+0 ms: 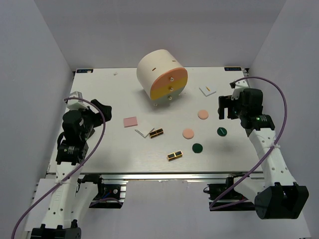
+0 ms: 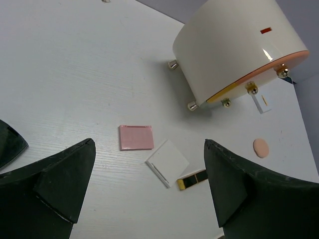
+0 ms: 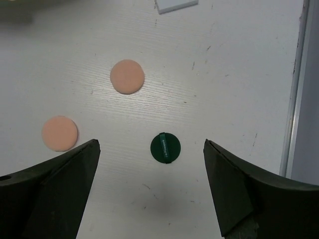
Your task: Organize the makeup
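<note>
The left hand (image 2: 149,144) and right hand (image 3: 152,144) both hover empty, spread wide open.

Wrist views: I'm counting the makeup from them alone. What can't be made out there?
Right wrist: white card cut off by the top edge; lettering on the dark green disc too small to read.
Left wrist: black-and-gold palette, one end hidden behind the left end effector.
</note>
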`<state>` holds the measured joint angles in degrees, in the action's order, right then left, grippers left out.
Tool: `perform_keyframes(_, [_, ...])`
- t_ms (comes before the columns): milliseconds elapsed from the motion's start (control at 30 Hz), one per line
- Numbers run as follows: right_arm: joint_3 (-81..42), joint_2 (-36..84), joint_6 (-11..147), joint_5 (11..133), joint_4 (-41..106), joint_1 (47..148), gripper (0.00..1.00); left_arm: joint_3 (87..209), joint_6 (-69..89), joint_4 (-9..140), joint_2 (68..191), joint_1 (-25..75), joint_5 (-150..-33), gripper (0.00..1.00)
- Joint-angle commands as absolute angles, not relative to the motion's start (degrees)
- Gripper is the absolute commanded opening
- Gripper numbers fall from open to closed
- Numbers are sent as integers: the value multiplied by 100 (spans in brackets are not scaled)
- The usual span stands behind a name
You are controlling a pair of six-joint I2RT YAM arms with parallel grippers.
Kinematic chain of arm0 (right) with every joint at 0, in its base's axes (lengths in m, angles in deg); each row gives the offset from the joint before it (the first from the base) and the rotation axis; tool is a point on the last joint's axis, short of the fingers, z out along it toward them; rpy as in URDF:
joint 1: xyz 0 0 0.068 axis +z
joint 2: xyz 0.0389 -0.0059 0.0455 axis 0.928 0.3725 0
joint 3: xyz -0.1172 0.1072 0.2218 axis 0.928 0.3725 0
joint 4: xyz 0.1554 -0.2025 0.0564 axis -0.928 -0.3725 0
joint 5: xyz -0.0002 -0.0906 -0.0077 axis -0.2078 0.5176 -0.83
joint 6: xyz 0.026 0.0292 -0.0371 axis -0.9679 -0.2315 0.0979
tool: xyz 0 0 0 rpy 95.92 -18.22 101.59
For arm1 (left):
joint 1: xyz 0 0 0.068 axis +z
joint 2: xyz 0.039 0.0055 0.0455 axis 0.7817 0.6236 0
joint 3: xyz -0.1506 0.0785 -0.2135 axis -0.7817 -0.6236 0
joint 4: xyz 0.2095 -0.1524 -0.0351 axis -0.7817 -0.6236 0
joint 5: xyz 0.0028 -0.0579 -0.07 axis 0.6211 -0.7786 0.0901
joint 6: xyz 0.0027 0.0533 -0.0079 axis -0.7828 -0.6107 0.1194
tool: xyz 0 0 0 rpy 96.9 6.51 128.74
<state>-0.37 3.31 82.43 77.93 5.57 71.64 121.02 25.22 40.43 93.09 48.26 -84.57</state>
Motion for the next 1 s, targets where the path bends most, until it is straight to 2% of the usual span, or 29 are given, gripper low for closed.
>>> perform_keyframes(0, [-240,261,8572,7410,554,7182,89,11978,2581,3907,9203,4817,-8663,98])
perform_keyframes(200, [155,-126,10519,4996,616,7208,89,11873,2713,4003,9177,4817,-8821,98])
perform_keyframes(300, [165,-109,11014,4598,467,7375,89,11820,2800,4091,9203,4817,-8926,96])
perform_keyframes(367, [94,-4,11070,4323,457,7515,89,11767,2871,4161,9230,4817,-8996,89])
perform_keyframes(433, [208,154,10161,4952,1252,7910,89,11688,2976,4275,9300,4817,-9128,75])
perform_keyframes(467, [200,277,10033,5165,1388,8086,76,11671,3029,4319,9335,4817,-9155,63])
perform_keyframes(500, [87,409,9893,5454,1511,8479,62,11670,3116,4346,9431,4817,-9172,32])
perform_keyframes(567, [-133,970,9130,6150,1784,8771,23,11705,3231,4311,9537,4817,-9208,20])
perform_keyframes(600, [-421,1155,8866,6108,1793,8816,26,11732,3258,4302,9589,4817,-9242,22])
perform_keyframes(633, [-529,1462,8341,6064,1933,8843,32,11767,3275,4293,9677,4817,-9295,30])
perform_keyframes(667, [-617,1586,8101,6029,2021,8895,54,11776,3301,4285,9695,4817,-9304,45])
perform_keyframes(700, [-705,1701,7916,5985,2109,8957,62,11784,3389,4276,9713,4817,-9304,61])
perform_keyframes(733, [-853,1911,7627,5959,2205,9001,66,11758,3424,4276,9713,4817,-9313,78])
perform_keyframes(833, [-1143,2367,7063,6177,2767,9150,75,11618,3609,4390,9678,4817,-9366,86])
perform_keyframes(967, [-1803,3107,6273,6310,3032,9335,78,11390,3873,4644,9704,4817,-9454,87])
